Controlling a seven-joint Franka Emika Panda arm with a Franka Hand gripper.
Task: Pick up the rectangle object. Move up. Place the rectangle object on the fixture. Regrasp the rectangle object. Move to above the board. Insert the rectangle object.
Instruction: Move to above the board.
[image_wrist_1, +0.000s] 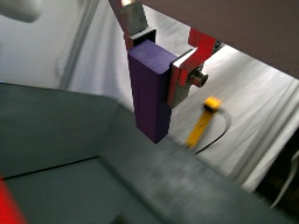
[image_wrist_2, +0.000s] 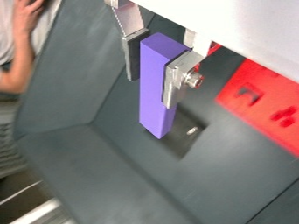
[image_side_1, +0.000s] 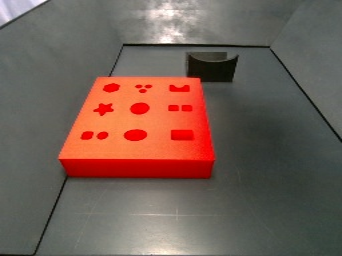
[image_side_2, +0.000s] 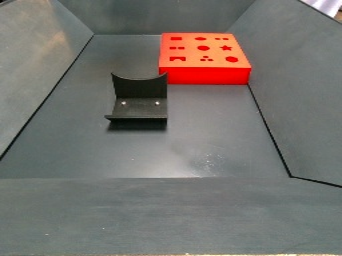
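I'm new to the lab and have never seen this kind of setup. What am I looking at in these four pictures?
This is one robot arm working in a dark grey bin. Two pictures come from cameras on its wrist and look down past its tool, a two-finger clamp with flat silver plates. Both wrist views show it shut on a purple rectangle object, which hangs downward, lifted off the floor. The other two pictures come from fixed cameras beside the bin; the arm is out of their frame. On the floor they show a red board with shaped cut-outs and, apart from it, a dark fixture with a curved recess, with nothing on it.
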